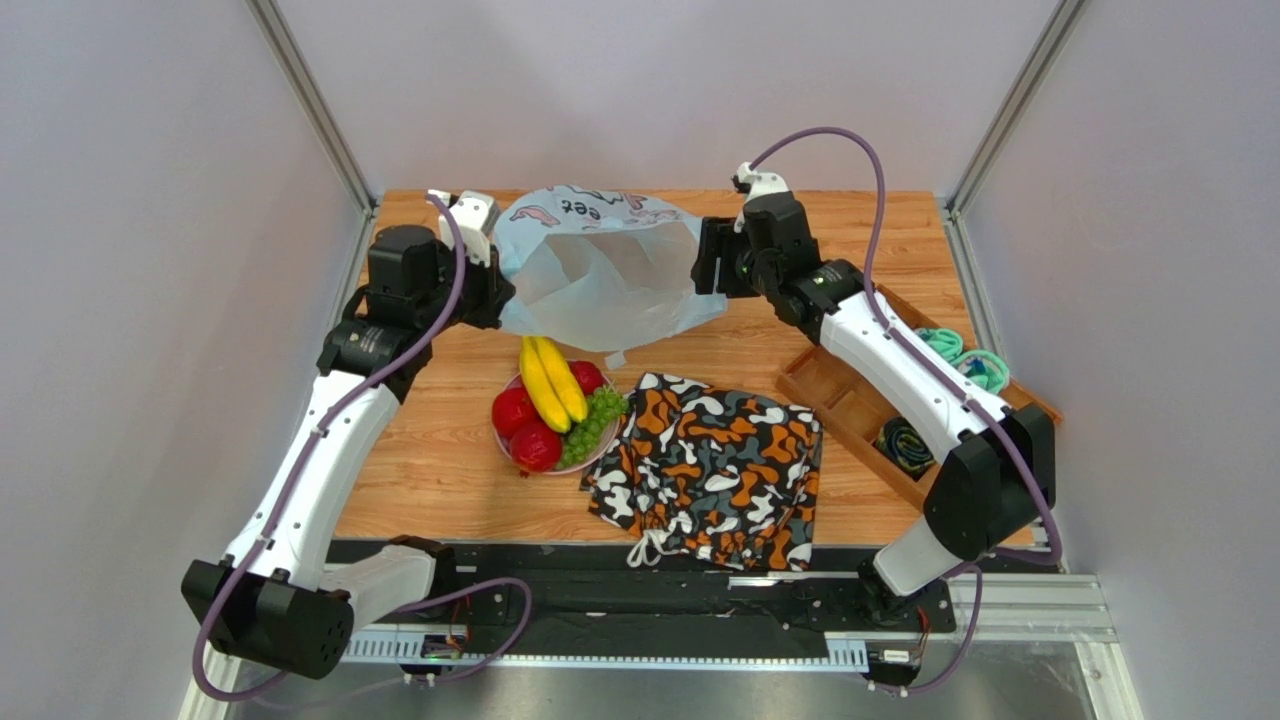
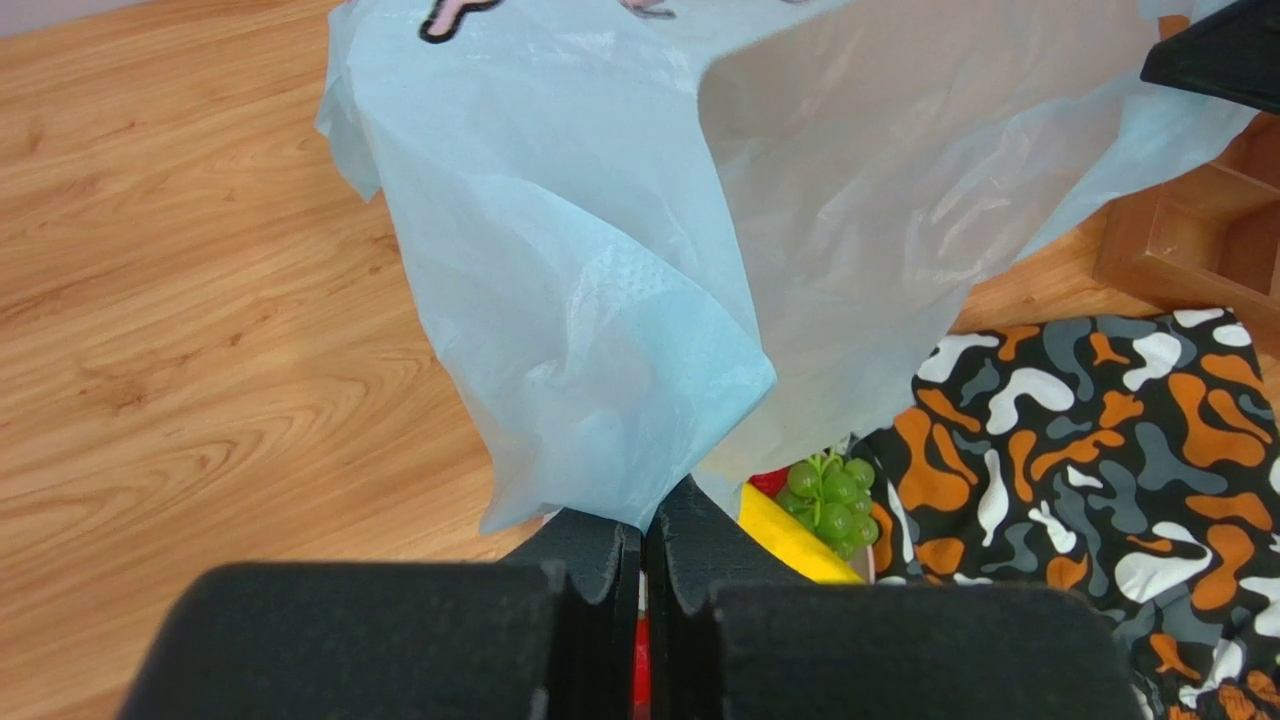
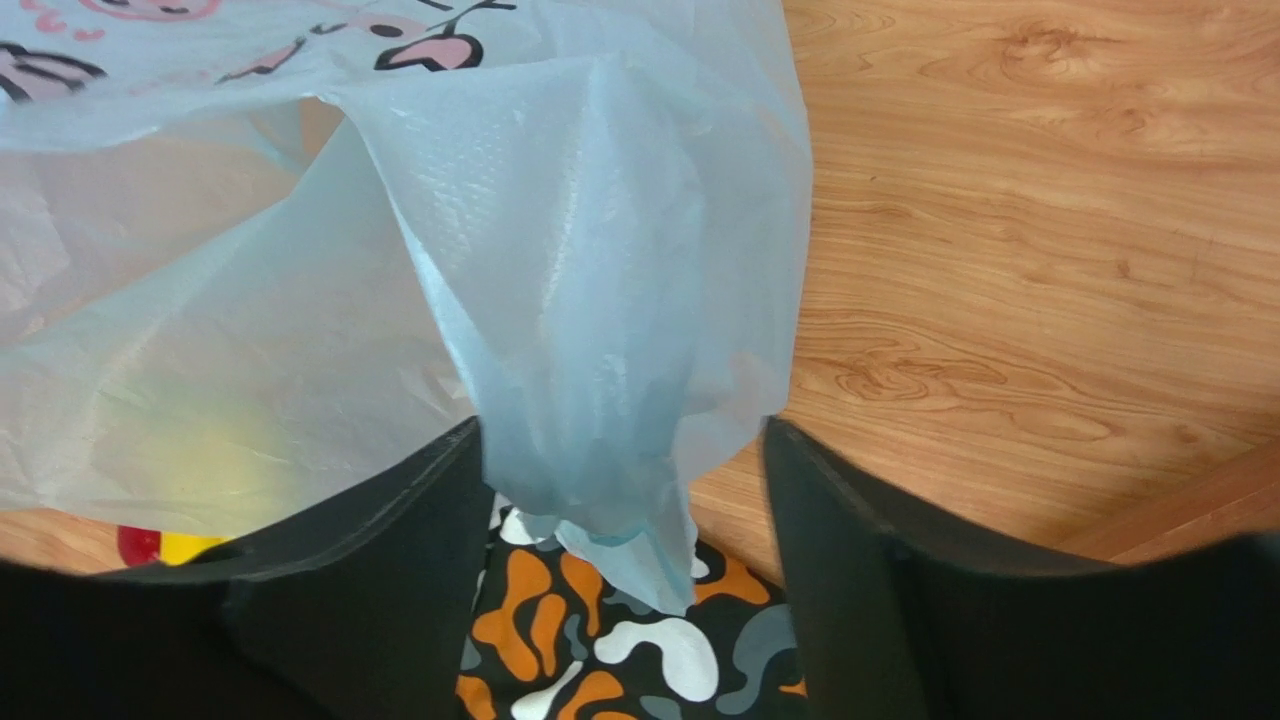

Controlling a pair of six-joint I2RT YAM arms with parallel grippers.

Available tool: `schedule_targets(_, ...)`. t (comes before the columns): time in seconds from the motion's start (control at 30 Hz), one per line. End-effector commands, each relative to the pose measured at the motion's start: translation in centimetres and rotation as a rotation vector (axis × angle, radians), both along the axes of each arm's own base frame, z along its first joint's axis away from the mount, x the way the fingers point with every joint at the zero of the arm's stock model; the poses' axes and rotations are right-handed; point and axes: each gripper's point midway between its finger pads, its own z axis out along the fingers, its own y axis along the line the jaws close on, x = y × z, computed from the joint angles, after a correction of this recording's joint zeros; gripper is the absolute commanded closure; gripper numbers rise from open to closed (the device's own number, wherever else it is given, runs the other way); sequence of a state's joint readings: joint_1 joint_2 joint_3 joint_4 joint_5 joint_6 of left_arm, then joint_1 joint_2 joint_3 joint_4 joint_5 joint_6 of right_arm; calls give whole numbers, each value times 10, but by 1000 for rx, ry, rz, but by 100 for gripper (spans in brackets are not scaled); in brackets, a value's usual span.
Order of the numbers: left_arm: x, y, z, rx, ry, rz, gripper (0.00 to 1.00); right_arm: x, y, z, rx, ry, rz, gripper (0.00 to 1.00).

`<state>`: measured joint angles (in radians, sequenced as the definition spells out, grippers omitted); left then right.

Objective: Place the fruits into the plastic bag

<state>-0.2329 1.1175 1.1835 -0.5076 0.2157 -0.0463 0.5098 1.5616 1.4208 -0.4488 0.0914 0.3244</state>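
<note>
At the far middle of the table [image 1: 436, 480], you have the plastic bag [image 1: 601, 270] stretched between both arms, mouth gaping. It is pale blue, crinkled, with pink prints on the far side.

Your left gripper [image 2: 646, 521] is at the bag's left edge. Its jaws are pressed together with a fold of the film pinched between them, and the sheet rises away from the fingertips.

Your right gripper [image 3: 619, 435] is at the bag's right edge with its jaws wide apart. A hanging fold of the bag drapes down into the gap, closer to the finger [image 3: 376, 555] on that view's left. It is not clamped, and you cannot tell whether the film touches either finger.

The fruits that show all sit on the pink plate [image 1: 559, 471], just on the near side of the bag.
- Two bananas [image 1: 549, 383] lie across the top, ends toward the bag.
- Three red fruits [image 1: 537, 446] sit around them: two on the left, and one at the far right partly hidden by the bananas.
- One grape bunch [image 1: 591, 425] sits at the plate's right edge.

Your left wrist view catches the grapes and a banana end just below the bag's lower edge.

Right of the plate, the camouflage cloth [image 1: 714, 465] lies crumpled, reaching the plate's rim. Under your right arm, the wooden tray [image 1: 842, 398] sits at the table's right edge. It holds a teal cord [image 1: 954, 353] and a dark bundle [image 1: 906, 446].
</note>
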Motion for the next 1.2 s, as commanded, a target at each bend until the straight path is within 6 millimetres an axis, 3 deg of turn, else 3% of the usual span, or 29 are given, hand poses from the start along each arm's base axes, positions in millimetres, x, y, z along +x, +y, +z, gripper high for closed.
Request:
schedule_targets(0.0, 5, -4, 16, -28, -35, -19, 100, -8, 6, 46, 33, -104, 30, 26)
schedule_targets(0.17, 8, -3, 16, -55, -22, -12, 100, -44, 12, 89, 42, -216, 82, 21)
schedule_targets(0.27, 8, 1, 17, -60, -22, -2, 100, -69, 25, 97, 75, -233, 142, 21)
schedule_targets(0.43, 7, 12, 17, -29, -33, 36, 100, -110, 74, 71, 234, -117, 275, 21)
schedule_targets(0.47, 7, 13, 16, -26, -33, 36, 100, -127, 93, 64, 268, -81, 341, 21)
schedule_targets(0.57, 5, 10, 15, -39, -23, 21, 100, -153, 131, 43, 365, 20, 409, 22)
schedule_targets(0.73, 4, 8, 14, -49, -18, 12, 100, -178, 175, 8, 478, 206, 483, 24)
schedule_targets(0.87, 1, 7, 16, -57, -28, 6, 100, -189, 192, -16, 516, 281, 494, 25)
schedule_targets(1.07, 0, 5, 16, -66, -23, -1, 100, -179, 194, -55, 484, 347, 401, 27)
schedule_targets(1.17, -1, 4, 17, -69, -25, -3, 100, -173, 200, -62, 494, 348, 390, 29)
